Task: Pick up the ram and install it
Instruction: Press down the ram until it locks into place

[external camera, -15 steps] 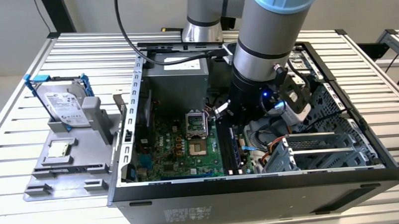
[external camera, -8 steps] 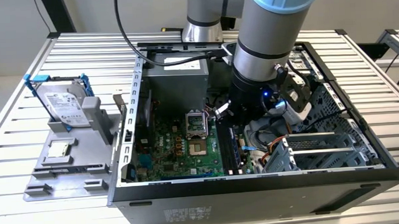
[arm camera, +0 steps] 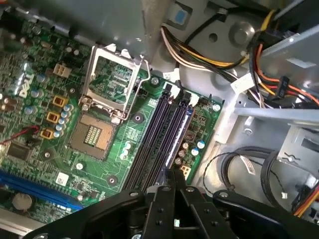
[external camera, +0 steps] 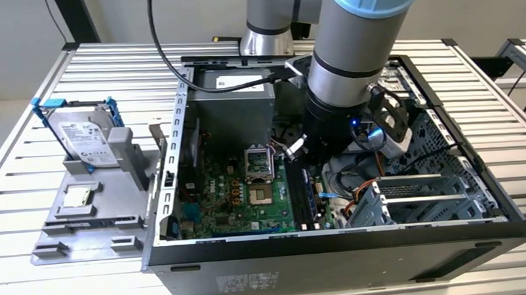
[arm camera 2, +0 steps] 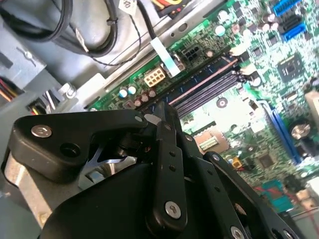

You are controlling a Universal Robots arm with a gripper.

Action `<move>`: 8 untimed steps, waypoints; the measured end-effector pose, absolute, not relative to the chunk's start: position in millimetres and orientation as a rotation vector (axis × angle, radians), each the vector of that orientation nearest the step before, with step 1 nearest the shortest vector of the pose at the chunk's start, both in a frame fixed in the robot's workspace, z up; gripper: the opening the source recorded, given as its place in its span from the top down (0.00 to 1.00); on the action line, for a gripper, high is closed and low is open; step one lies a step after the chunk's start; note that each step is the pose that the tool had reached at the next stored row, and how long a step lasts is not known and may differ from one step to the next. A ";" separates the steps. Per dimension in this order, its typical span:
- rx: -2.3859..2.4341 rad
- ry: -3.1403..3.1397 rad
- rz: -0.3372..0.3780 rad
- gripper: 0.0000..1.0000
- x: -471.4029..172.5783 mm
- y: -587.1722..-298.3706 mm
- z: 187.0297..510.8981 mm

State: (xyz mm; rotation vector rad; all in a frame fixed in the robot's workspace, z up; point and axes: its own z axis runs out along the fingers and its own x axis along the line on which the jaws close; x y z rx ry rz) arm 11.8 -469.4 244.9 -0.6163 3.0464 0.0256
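My gripper (external camera: 300, 160) is down inside the open computer case (external camera: 474, 179), over the memory slots (arm camera: 152, 144) at the motherboard's (external camera: 221, 208) edge on the exterior view's right. The ram (arm camera: 178, 137) is a thin dark stick seen edge-on, standing along the outermost slot. In the exterior view the ram (external camera: 305, 195) runs toward the case front from under the gripper. In both wrist views the black fingers (arm camera: 167, 199) meet at a narrow tip, so the gripper (arm camera: 174, 174) is shut on the stick's upper edge. The gripper (arm camera 2: 160, 112) hides the part of the ram it holds.
The empty processor socket (arm camera: 92, 134) with its open metal frame (arm camera: 112, 82) lies beside the slots. Cable bundles (arm camera: 209, 55) and the drive cage (external camera: 409, 198) crowd the other side. Outside the case, a grey fixture (external camera: 90, 225) carries a hard drive in a blue bracket (external camera: 83, 140) and a small square chip (external camera: 79, 196).
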 end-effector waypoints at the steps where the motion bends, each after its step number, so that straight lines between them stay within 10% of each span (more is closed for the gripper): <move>1: -0.645 3.040 0.026 1.00 11.9 -469.4 244.9; 8: -0.789 3.004 0.027 1.00 11.9 -469.4 245.0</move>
